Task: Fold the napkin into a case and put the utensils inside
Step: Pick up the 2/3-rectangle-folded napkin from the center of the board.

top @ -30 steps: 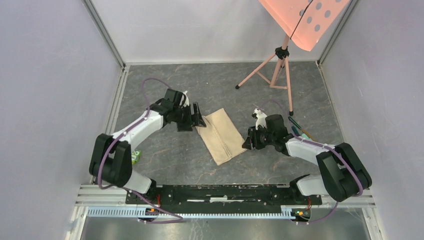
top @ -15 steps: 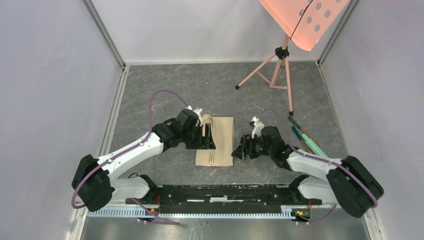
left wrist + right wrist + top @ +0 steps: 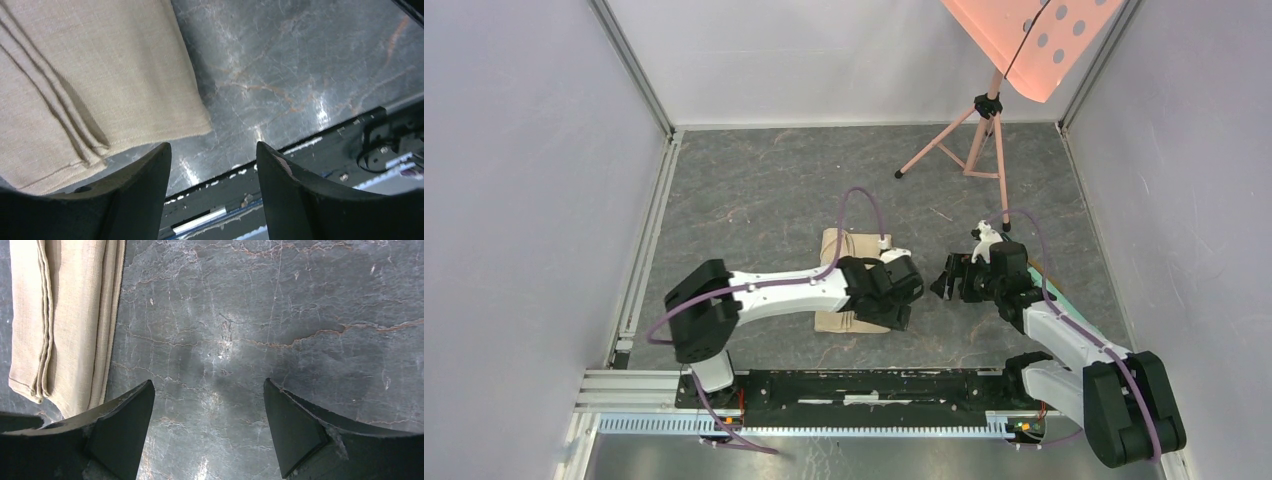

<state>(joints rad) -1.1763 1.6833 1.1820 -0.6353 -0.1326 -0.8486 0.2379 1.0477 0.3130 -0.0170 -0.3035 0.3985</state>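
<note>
at table centre, top view: napkin (image 3: 856,246) lies folded into a broad rectangle, long axis running 12 to 6 o'clock, flat on the dark grey marbled tabletop (image 3: 754,200). its middle is hidden under the left arm.

left wrist view: napkin (image 3: 90,65) fills the 10 o'clock part of the frame, stacked fold edges showing as parallel ridges, one corner just beyond the left-hand finger (image 3: 135,195). left gripper (image 3: 214,145) has jaws spread, nothing between them; bare tabletop and the black base rail (image 3: 325,150) show through the gap. top view puts the left gripper (image 3: 896,315) at the napkin's 5 o'clock corner.

right wrist view: napkin (image 3: 65,315) at 10 o'clock, layered edges facing the camera. right gripper (image 3: 207,381) has jaws spread wide, only bare tabletop between them, clear of the cloth. top view: right gripper (image 3: 942,284) at 3 o'clock of the napkin, near but apart, fingers pointing toward it.

far back at 1 o'clock: pink tripod stand (image 3: 984,130) carrying an orange perforated panel (image 3: 1024,40).
</note>
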